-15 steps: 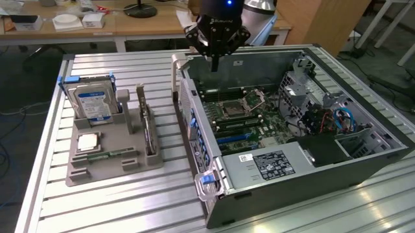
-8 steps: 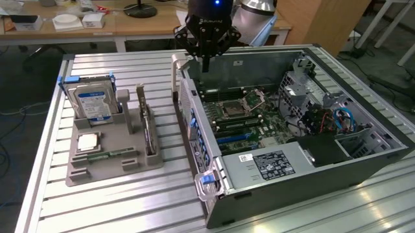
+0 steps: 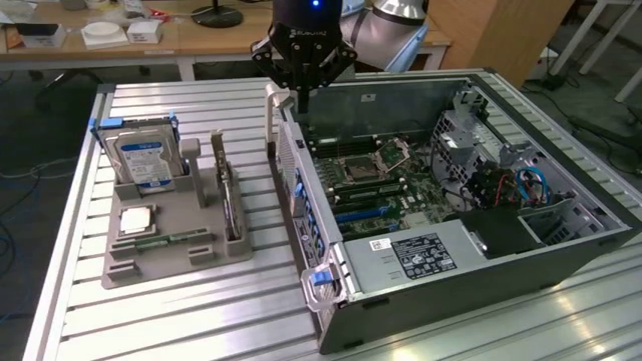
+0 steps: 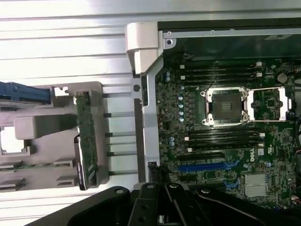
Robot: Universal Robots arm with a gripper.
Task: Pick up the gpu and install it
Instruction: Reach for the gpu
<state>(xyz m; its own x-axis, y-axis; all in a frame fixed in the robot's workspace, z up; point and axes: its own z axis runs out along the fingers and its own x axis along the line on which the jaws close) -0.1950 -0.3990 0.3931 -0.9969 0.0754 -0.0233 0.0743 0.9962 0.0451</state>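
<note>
The gripper [image 3: 291,98] hung over the case [image 3: 303,207] wall; how far open it was, I couldn't tell. The gpu [image 3: 230,192] stood edgewise in the holder [image 3: 165,263]

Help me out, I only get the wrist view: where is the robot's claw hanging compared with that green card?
Observer: The gripper hangs above the side wall of the open computer case. It is apart from the gpu, which stands upright in the grey holder on the exterior view's left.
Operator: What's the blue thing at the edge of my picture?
Observer: Blue clips on a hard drive with a blue-white label, standing upright in that same holder.
Operator: Anything else in there?
Observer: A square silver chip lies flat in the holder, nearer the exterior camera than the drive.
</note>
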